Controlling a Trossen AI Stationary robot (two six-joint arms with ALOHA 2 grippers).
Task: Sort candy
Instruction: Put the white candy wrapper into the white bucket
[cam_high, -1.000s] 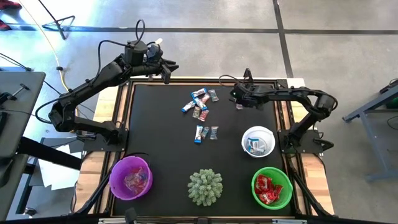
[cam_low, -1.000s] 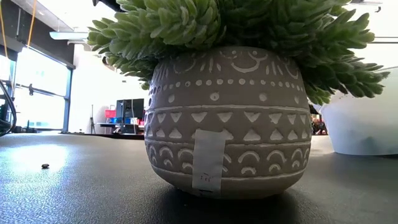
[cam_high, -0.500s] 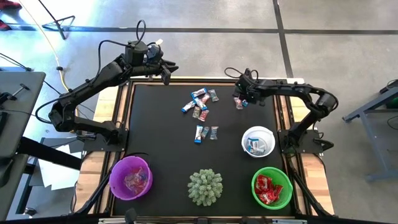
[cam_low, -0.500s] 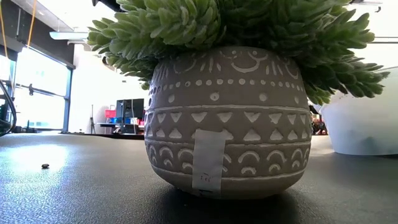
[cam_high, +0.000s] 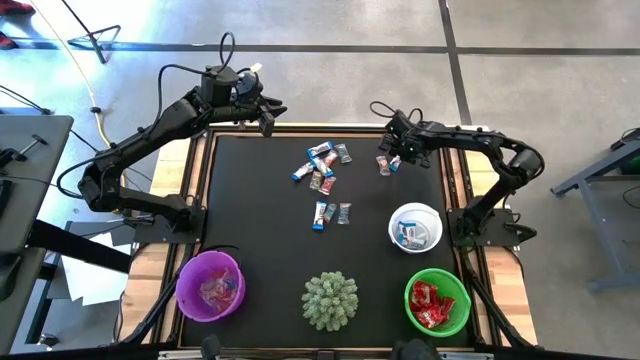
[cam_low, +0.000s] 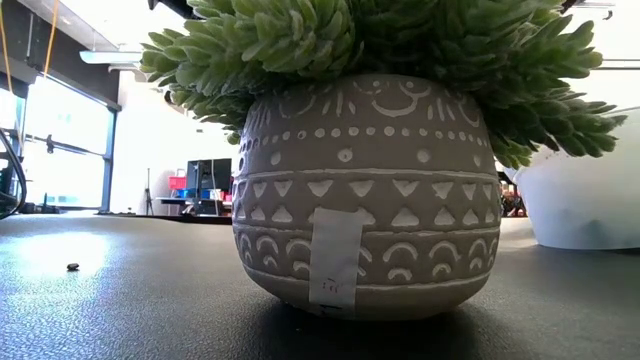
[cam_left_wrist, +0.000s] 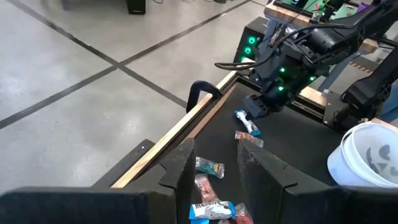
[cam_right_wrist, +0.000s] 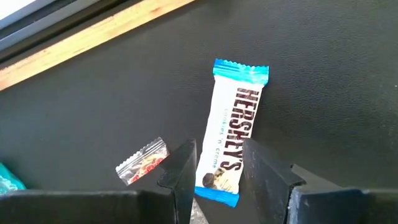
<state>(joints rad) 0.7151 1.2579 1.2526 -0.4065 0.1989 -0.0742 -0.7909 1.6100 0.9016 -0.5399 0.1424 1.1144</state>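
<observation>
I see my right gripper near the table's far right edge, with bare mat around it. Its fingers are a little apart over a blue-and-white candy (it says HERSHEY'S); I can't tell if they touch it. A small reddish candy lies beside. Three bowls: purple, white, green. My left gripper waits at the far left, narrowly open, empty.

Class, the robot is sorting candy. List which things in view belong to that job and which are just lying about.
Belonging to the job:
loose candy
Hershey's bar
white bowl
green bowl
purple bowl
right gripper

Just lying about:
potted plant
left gripper, waiting at the table's far edge
</observation>
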